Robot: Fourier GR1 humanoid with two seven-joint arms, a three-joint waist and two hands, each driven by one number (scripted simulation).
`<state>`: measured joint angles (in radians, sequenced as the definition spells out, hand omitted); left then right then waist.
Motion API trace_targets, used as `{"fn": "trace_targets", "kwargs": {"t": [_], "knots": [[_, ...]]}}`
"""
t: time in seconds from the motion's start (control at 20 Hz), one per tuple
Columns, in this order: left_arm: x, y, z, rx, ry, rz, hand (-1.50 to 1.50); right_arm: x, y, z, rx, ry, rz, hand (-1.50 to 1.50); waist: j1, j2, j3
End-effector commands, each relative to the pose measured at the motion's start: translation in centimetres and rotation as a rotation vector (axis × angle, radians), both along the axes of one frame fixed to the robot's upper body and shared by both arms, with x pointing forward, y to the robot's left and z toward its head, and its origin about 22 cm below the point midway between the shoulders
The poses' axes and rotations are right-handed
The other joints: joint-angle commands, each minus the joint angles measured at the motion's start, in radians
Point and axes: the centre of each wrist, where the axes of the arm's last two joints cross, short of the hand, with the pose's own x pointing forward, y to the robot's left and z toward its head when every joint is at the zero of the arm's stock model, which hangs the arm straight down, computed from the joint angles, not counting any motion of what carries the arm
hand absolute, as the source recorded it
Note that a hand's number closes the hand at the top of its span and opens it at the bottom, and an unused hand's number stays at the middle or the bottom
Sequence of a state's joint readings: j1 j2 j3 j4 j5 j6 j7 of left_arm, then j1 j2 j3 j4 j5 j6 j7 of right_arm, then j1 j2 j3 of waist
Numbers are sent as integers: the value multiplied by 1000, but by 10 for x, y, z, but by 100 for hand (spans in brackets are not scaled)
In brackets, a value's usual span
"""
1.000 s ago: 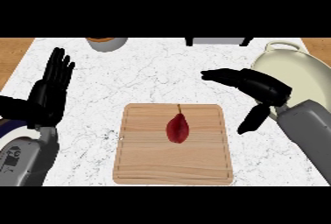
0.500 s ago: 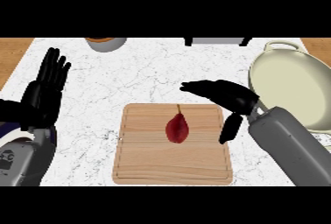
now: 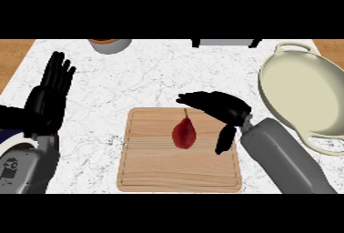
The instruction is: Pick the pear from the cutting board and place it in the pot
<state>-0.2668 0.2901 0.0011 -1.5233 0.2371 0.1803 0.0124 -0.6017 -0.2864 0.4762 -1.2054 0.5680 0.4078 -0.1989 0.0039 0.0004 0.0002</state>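
Wooden and pale, the cutting board (image 3: 179, 164) lies flat on the white marble counter (image 3: 154, 77), near the robot. Bare counter shows on the board's left side and beyond its far edge. To the right, past the board, sits the cream pot (image 3: 304, 94), wide and round, with a handle at its far end and another at its near end. Some counter lies between the board and the pot.

On the far half of the board lies the dark red pear (image 3: 184, 133). Its long way runs from near to far. The thin stem end points away from the robot, and the fat end points toward the robot.

Over the board's far right part is the right hand (image 3: 218, 107). Its fingers are together and bent a little, reaching left above the pear's stem end, with the thumb hanging down on the pear's right side. The hand holds nothing, and I cannot tell if it touches the pear.

At the left side is the left hand (image 3: 48, 97), flat, with straight fingers pointing far. It holds nothing.

At the far edge sit a grey bowl (image 3: 109, 44) with something orange inside and a dark thing (image 3: 225, 43) that I cannot make out.
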Motion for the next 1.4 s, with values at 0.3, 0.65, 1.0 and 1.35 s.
{"fn": "trace_targets", "kwargs": {"t": [0.3, 0.65, 1.0, 1.35], "knots": [[-15, 15, 0, 6, 17, -2, 0, -10, 11, -28, -37, -46, -42, -150, 1, -1, 0], [2, 2, -11, -1, 4, 6, 0, 5, 30, -58, -78, -46, -46, -150, 5, 2, 0], [-6, 3, 15, -12, -14, -3, 0, -3, 39, -85, -72, -25, -23, -150, 7, 1, 0], [4, -18, 12, -12, -13, 3, 0, -8, 63, -85, -54, -26, 68, 150, 0, 0, 0]]}}
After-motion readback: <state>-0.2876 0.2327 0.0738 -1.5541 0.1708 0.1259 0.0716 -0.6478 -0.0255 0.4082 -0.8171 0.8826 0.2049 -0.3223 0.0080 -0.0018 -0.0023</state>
